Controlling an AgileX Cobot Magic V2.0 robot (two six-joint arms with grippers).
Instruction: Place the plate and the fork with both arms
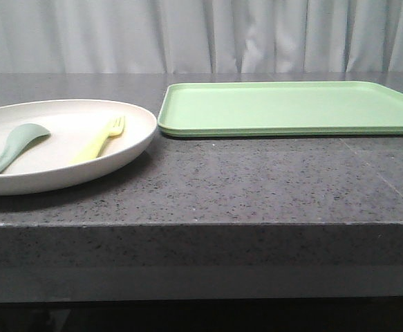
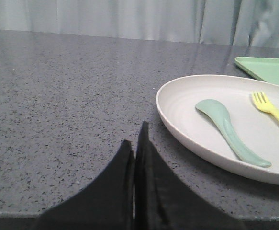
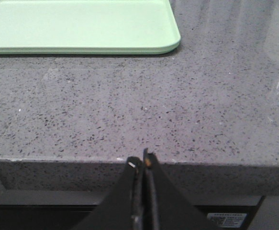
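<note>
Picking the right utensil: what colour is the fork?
Pale yellow fork, clearest in the left wrist view.

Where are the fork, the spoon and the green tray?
fork (image 1: 103, 140): front view, middle of its yellow handle.
spoon (image 2: 228, 131): left wrist view, upper handle, below the bowl.
green tray (image 1: 291, 107): front view, bare flat floor.
</note>
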